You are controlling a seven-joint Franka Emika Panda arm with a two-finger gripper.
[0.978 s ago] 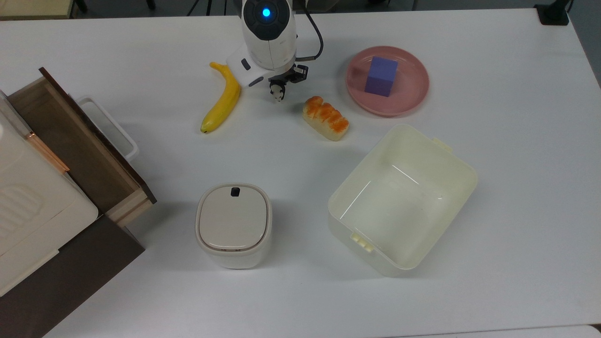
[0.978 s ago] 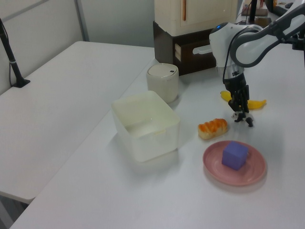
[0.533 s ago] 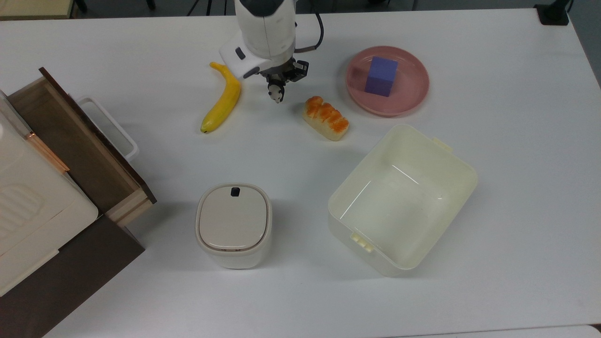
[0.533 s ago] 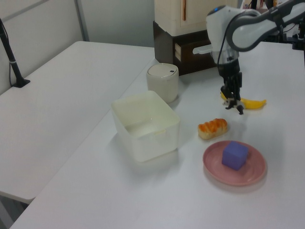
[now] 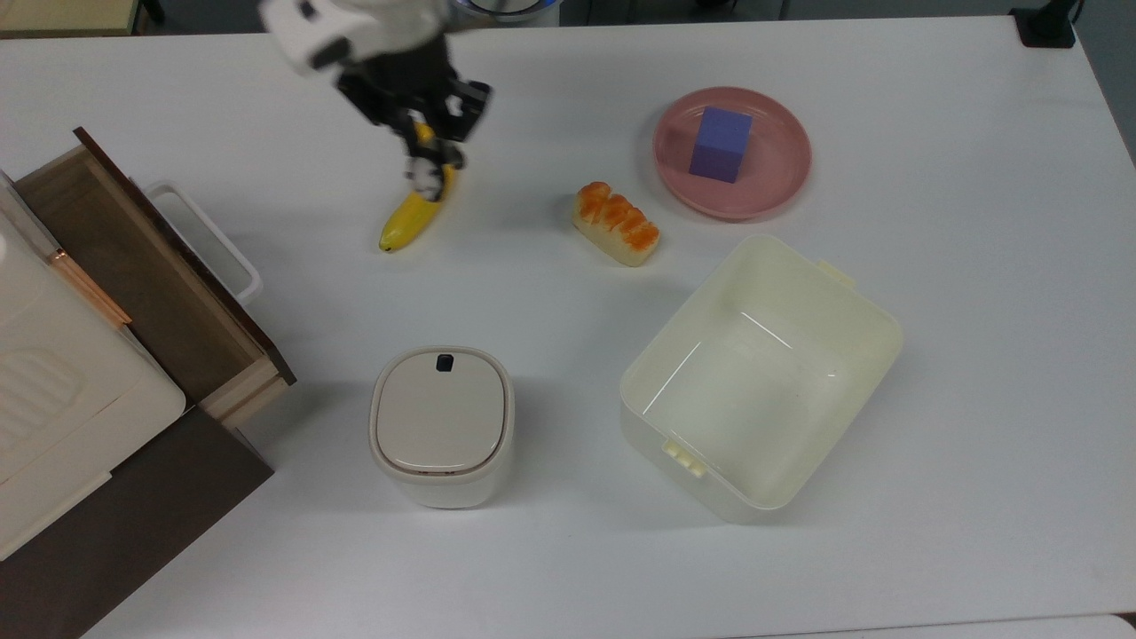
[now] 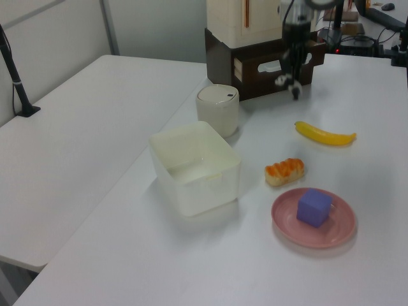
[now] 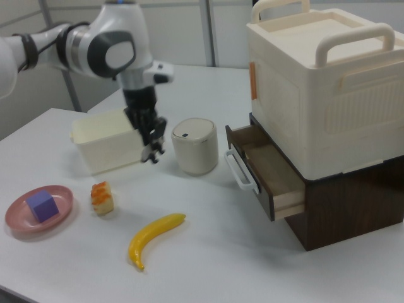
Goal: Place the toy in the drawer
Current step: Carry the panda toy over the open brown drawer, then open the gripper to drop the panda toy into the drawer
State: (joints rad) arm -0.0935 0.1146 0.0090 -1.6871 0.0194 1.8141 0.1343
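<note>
1. The claw (image 5: 426, 173) hangs in the air above the table (image 5: 568, 550), pinching the toy (image 5: 428, 183), a tiny black-and-white panda, between its fingertips; in the right view the claw (image 7: 152, 150) and the toy (image 7: 151, 154) are clearly off the table top.
2. In the top view the held toy overlaps the upper part of the banana (image 5: 410, 213), which lies on the table below it.
3. The left view shows the claw (image 6: 288, 81) with the toy (image 6: 291, 87) in front of the dark cabinet, well above and apart from the banana (image 6: 325, 134).
4. The drawer (image 5: 142, 266) stands pulled open at the top view's left, its white loop handle (image 5: 213, 240) facing the table; the toy is well apart from it.
5. The drawer (image 7: 268, 177) in the right view sits under a cream case with handles (image 7: 322, 82).
6. A bread loaf (image 5: 616, 224) lies near the banana, at the top view's right of it.
7. A purple cube (image 5: 720, 144) rests on a pink plate (image 5: 781, 182).
8. A cream bin (image 5: 852, 311) and a lidded round-cornered container (image 5: 441, 424) stand nearer the top view's bottom edge.
</note>
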